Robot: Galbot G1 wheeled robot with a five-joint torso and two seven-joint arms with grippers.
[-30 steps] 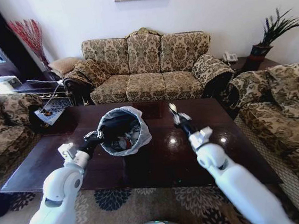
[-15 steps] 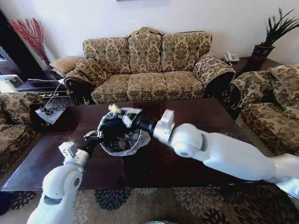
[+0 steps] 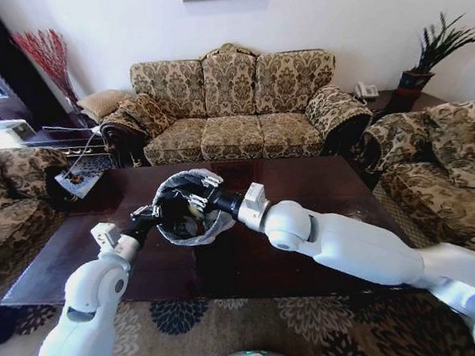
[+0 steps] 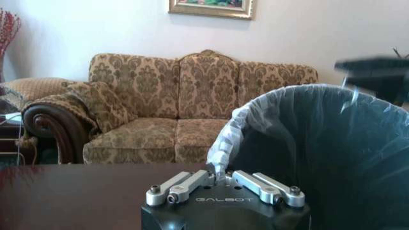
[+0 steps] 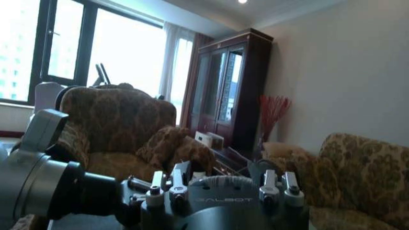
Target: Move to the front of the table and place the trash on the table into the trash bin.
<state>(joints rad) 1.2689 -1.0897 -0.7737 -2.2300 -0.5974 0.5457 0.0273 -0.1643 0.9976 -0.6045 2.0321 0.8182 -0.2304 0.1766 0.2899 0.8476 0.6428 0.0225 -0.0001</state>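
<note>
On the dark glossy table (image 3: 222,269) stands the black trash bin (image 3: 187,221) with its whitish bag; small bits of trash (image 3: 193,228) lie in its bottom. At the bin's left side my left gripper (image 3: 151,214) is shut on the rim. The left wrist view shows that gripper (image 4: 217,175) pinching the ruffled bag edge, with the bin (image 4: 319,153) beside it. My right gripper (image 3: 197,201) reaches across from the right and hangs over the bin's mouth. In the right wrist view the right gripper (image 5: 222,175) has its fingers spread, nothing between them.
A patterned sofa (image 3: 234,102) stands behind the table, another sofa (image 3: 452,160) to the right and an armchair (image 3: 0,186) to the left. A low side table (image 3: 81,182) sits at the far left corner. Patterned rug (image 3: 194,327) lies between me and the table.
My right arm swung from the table's right side across to the bin, carrying a pale scrap above the rim half a second ago; now it sits lower at the mouth, scrap gone. Left gripper unmoved.
</note>
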